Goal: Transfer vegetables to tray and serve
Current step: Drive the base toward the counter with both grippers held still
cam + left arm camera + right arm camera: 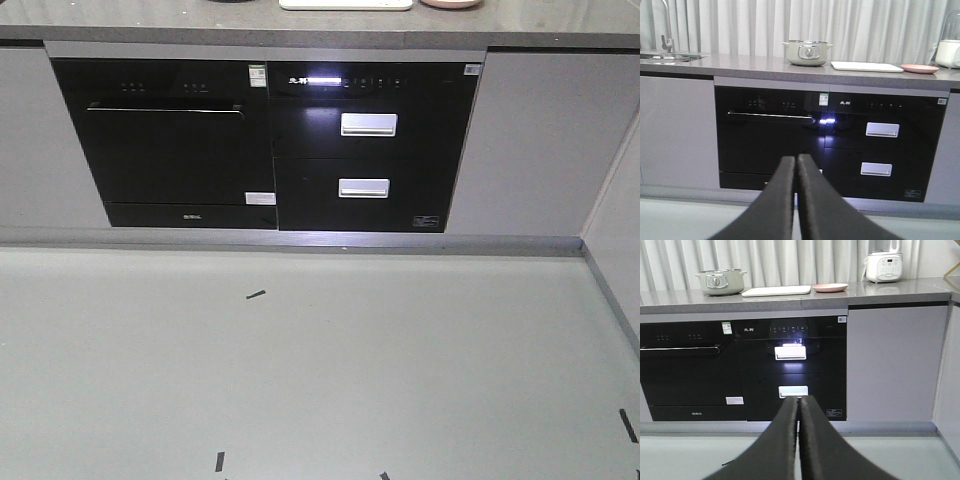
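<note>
While your left gripper (796, 161) and right gripper (799, 402) are both pressed closed on nothing, you see the cream tray (776, 290) lying flat on the grey counter (890, 290), between the pot (720, 281) and the pink plate (830, 287). The white lettering on the black oven (760, 365) is too small to read.

Pot (807, 52): we see it pale green, lidded, on the grey worktop (740, 65).
Pink plate (919, 68): right of the pot, well apart.
Rice cooker (884, 266): white, farther right.
Drawer unit (370, 150): black, two silver handles.
</note>
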Controlling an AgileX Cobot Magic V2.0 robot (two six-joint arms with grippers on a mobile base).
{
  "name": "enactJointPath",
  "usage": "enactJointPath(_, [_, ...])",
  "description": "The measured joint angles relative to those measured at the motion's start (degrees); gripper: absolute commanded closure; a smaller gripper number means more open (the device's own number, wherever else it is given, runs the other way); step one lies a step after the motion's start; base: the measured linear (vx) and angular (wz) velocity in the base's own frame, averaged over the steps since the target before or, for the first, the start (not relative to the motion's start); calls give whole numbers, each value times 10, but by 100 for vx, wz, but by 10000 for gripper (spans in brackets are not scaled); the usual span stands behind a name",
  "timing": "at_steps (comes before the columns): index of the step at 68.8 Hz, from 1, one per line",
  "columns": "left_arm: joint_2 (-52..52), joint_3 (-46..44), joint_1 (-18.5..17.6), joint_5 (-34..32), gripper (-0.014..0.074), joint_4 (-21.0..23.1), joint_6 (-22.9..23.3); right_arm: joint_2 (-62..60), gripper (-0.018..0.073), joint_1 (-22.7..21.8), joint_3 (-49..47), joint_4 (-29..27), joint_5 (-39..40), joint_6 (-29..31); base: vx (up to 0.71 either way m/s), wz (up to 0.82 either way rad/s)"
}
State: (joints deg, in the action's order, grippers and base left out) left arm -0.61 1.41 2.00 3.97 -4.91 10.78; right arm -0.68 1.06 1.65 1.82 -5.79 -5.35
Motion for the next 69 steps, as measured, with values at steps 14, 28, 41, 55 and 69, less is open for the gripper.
enactJointPath(14, [0, 0, 0, 0, 603, 0, 0, 0, 560, 0, 0, 0, 0, 0, 6, 9])
enactJointPath(28, [0, 0, 0, 0, 603, 0, 0, 0, 560, 0, 0, 0, 1, 0, 4, 4])
enactJointPath(41, [0, 0, 0, 0, 603, 0, 0, 0, 560, 0, 0, 0, 1, 0, 2, 2])
enactJointPath(55, [0, 0, 0, 0, 603, 0, 0, 0, 560, 0, 0, 0, 1, 0, 0, 0])
enactJointPath(69, [0, 0, 0, 0, 603, 0, 0, 0, 560, 0, 0, 0, 1, 0, 0, -1])
